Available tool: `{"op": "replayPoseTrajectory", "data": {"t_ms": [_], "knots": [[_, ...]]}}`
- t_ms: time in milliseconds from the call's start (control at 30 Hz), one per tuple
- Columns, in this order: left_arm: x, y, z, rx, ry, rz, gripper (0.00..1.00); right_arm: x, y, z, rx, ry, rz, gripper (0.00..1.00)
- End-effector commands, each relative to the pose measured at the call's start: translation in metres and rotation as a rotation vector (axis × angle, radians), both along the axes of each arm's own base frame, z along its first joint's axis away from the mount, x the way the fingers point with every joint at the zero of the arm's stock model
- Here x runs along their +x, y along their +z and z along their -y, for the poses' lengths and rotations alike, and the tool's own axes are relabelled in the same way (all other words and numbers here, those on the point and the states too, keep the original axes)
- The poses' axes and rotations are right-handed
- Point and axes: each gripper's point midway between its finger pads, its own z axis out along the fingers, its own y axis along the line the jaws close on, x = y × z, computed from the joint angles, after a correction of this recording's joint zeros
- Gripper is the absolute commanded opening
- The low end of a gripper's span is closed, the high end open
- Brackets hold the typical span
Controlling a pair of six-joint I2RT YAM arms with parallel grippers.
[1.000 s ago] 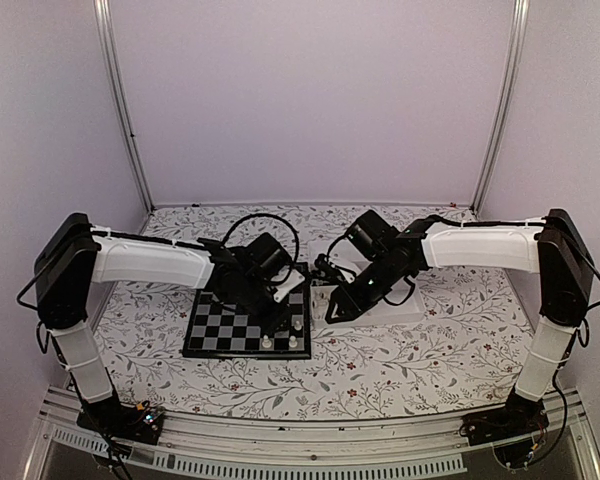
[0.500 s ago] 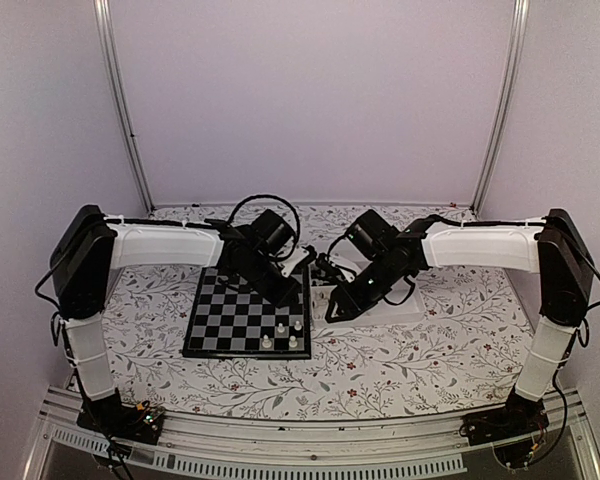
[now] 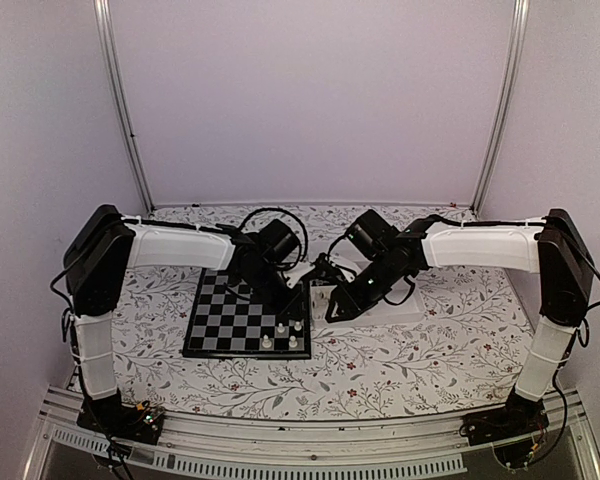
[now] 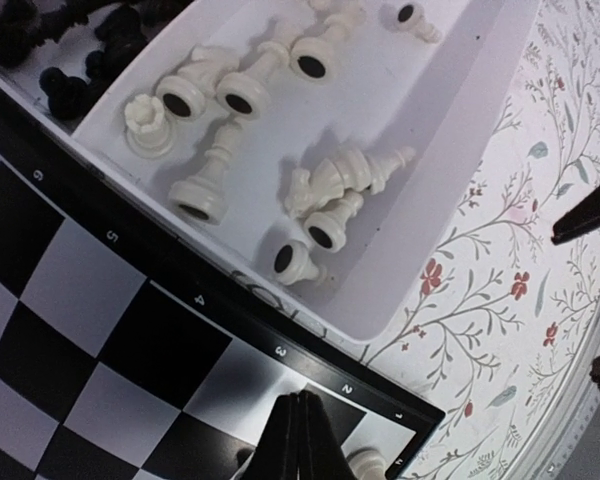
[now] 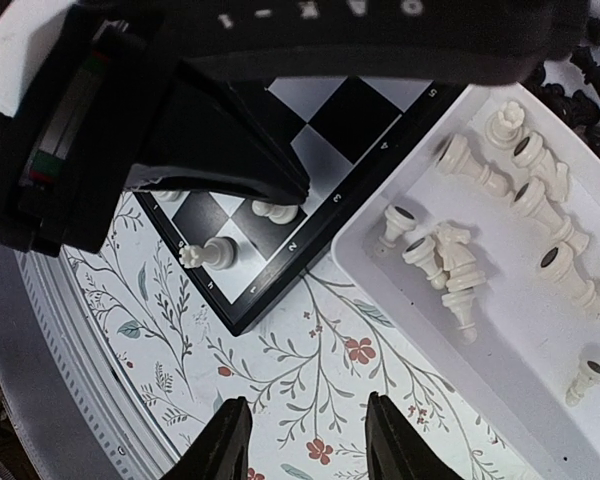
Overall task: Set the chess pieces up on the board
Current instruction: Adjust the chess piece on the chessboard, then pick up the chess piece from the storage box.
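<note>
The left tool (image 4: 298, 408) is closed tight, with nothing visible between its fingers, over the near right corner of the board (image 4: 70, 330). Its body hides part of the few white chess pieces (image 5: 208, 253) standing there. The right tool (image 5: 310, 440) hangs partly open and empty above free counter (image 5: 310, 350) beside the board's edge. The other pieces lie in the tray (image 4: 460, 110), and the black ones are cut off at the picture's edge.

A robot lab test booth: plain pale walls (image 3: 310, 100) and aluminium posts (image 3: 121, 100) enclose a floral-clothed table (image 3: 410, 370), with robot arms (image 3: 170, 248) mounted on a metal rail (image 3: 310, 440) along its near edge.
</note>
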Motion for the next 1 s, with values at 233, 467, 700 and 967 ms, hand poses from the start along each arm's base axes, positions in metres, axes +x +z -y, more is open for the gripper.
{"op": "replayPoseTrajectory", "data": {"t_ms": [233, 467, 700, 967], "knots": [[-0.003, -0.002, 0.0, -0.001, -0.034, -0.028, 0.02, 0.003, 0.0, -0.001, -0.006, -0.006, 0.006, 0.42], [-0.001, 0.001, -0.001, -0.004, -0.031, -0.024, 0.02, 0.011, -0.001, 0.003, -0.014, -0.028, 0.015, 0.41], [0.035, 0.054, -0.003, -0.078, 0.079, 0.076, 0.13, 0.06, 0.006, 0.048, -0.051, -0.249, 0.059, 0.38], [0.05, 0.098, -0.01, -0.136, 0.155, 0.156, 0.36, 0.07, -0.03, 0.086, -0.291, -0.323, 0.046, 0.34]]}}
